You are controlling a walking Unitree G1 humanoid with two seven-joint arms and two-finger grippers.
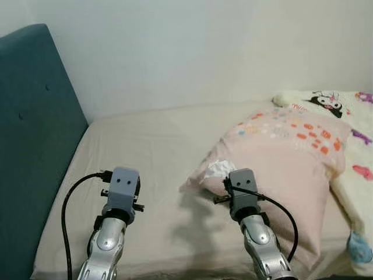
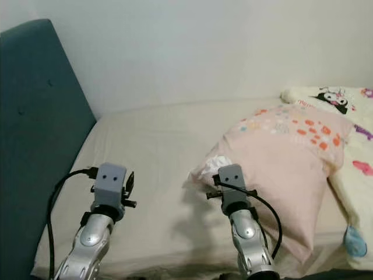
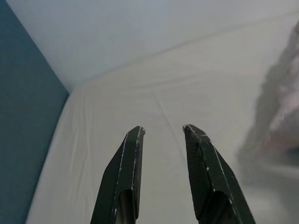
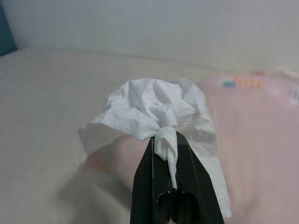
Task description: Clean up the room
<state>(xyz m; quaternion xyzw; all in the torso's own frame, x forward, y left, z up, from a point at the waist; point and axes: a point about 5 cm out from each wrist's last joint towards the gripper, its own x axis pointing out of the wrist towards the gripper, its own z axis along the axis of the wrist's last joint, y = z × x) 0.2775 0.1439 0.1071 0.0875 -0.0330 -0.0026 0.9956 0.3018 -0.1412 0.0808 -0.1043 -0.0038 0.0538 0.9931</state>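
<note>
Two silver arms reach up from the near edge of the bed (image 1: 157, 151), each ending in a grey wrist block with a black cable looping back from it. On the robot's right, the right claw (image 4: 164, 136) has its two black fingers pressed together on a twisted tail of a crumpled white tissue (image 4: 156, 112), so the wad stands just past the fingertips. In the head views this tissue (image 1: 220, 168) sits at the near-left corner of a pink pillow (image 1: 291, 169) printed with orange and pale spots, right above the right wrist block; whether it touches the pillow cannot be told. The pillow lies on the right half of the bed, tilted, with its far corner toward the wall.

The left claw (image 3: 163, 131) hovers over the bare beige sheet on the left half of the bed, its fingers spread apart with nothing between them. A teal padded headboard (image 1: 35, 146) runs along the bed's left edge, and a plain pale wall (image 1: 204, 52) closes off the far edge. At the bed's right edge, beside the pillow, lies a cream blanket (image 1: 349, 116) with cartoon figures in black, pink and purple.
</note>
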